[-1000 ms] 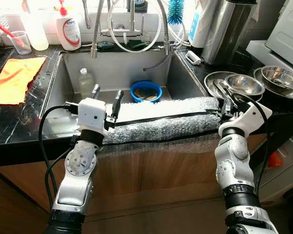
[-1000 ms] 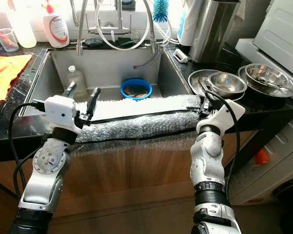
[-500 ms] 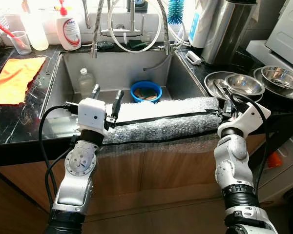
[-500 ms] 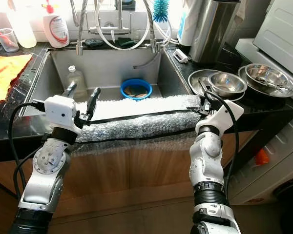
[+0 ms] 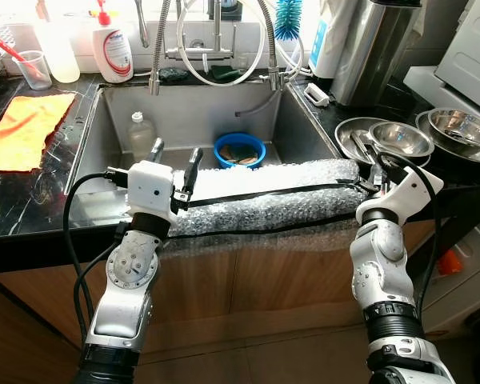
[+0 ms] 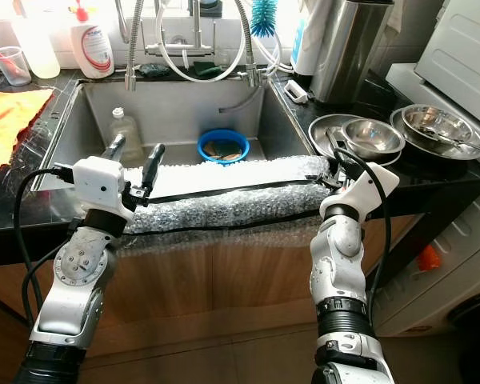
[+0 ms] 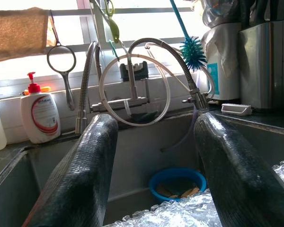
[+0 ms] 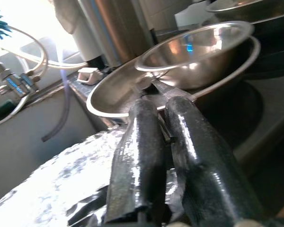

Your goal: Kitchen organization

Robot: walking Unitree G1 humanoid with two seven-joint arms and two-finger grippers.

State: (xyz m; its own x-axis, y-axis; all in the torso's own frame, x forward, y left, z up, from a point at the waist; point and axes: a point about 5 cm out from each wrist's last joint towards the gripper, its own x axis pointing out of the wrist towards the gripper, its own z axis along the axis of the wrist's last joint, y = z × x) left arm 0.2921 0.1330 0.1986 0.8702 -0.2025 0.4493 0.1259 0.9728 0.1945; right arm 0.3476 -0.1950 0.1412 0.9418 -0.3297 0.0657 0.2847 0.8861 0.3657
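head views: bubble wrap roll point(image 5: 264, 196) lies across the sink point(image 5: 112, 120) front edge between both arms. left wrist view: left gripper point(image 7: 154, 175) fingers spread apart above the roll. right wrist view: right gripper point(image 8: 163, 111) fingers pressed together at the roll's end, beside steel bowls point(image 8: 194, 52).

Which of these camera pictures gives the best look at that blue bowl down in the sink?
The left eye view: the blue bowl sits whole on the sink floor, seen from above. The right eye view shows it much the same. The left wrist view catches it low between the fingers, partly behind bubble wrap.
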